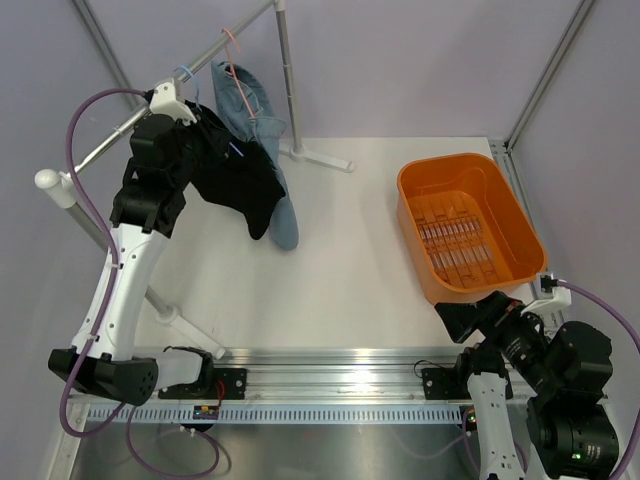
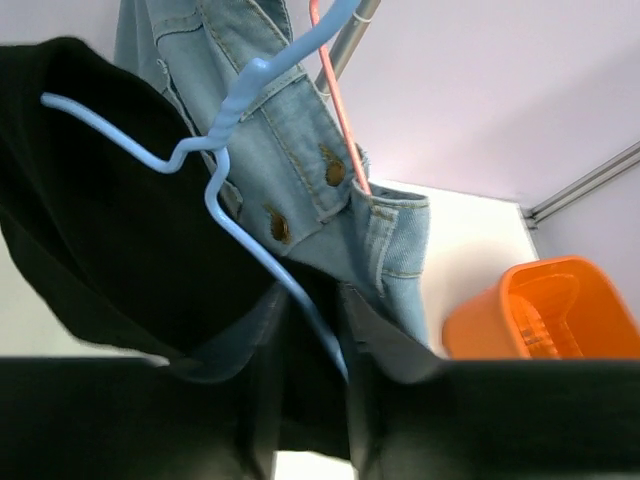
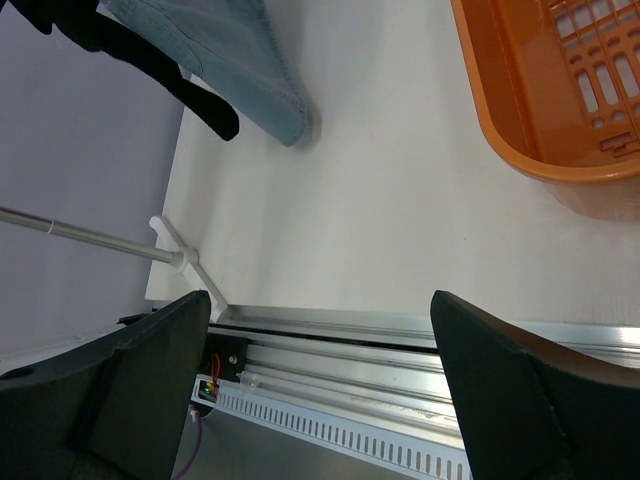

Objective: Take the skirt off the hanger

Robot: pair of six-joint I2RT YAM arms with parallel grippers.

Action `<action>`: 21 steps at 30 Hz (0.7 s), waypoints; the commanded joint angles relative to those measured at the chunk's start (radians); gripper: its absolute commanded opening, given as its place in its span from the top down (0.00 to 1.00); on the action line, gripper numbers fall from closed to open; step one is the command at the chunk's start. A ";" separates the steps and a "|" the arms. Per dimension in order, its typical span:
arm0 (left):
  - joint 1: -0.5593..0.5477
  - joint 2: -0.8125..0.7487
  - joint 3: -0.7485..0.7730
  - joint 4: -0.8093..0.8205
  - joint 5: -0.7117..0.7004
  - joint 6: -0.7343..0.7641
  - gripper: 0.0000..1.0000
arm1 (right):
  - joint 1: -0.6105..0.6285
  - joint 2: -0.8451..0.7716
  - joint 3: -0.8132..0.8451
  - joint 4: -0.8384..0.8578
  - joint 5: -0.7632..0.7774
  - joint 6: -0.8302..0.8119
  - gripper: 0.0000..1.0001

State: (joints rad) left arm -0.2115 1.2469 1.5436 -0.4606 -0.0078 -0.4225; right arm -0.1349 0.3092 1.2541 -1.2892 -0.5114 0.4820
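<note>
A black garment hangs over a light-blue hanger on the rack's rail. Beside it a denim skirt with buttons hangs on a pink hanger; it shows close up in the left wrist view. My left gripper is raised to the rail. In its own view the left gripper has its jaws close together, with black cloth and the blue hanger wire between them. My right gripper is open and empty well above the table's front edge.
An orange basket stands at the right of the table, also in the right wrist view. The rack's white feet rest on the table at the back and front left. A metal rail runs along the near edge.
</note>
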 commanded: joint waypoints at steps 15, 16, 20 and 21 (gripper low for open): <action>-0.026 0.037 0.151 0.010 -0.029 0.048 1.00 | -0.005 0.021 0.054 -0.036 0.025 -0.017 0.00; -0.026 0.039 0.162 -0.003 -0.024 0.047 1.00 | -0.005 0.021 0.056 -0.038 0.027 -0.016 0.01; -0.028 0.028 0.194 -0.012 -0.008 0.031 1.00 | -0.005 0.021 0.057 -0.038 0.030 -0.016 0.01; -0.028 0.023 0.200 -0.015 -0.004 0.028 1.00 | -0.005 0.021 0.057 -0.038 0.031 -0.016 0.01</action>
State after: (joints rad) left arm -0.2340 1.2926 1.6836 -0.5297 -0.0273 -0.4030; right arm -0.1349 0.3141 1.2911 -1.3308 -0.4885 0.4770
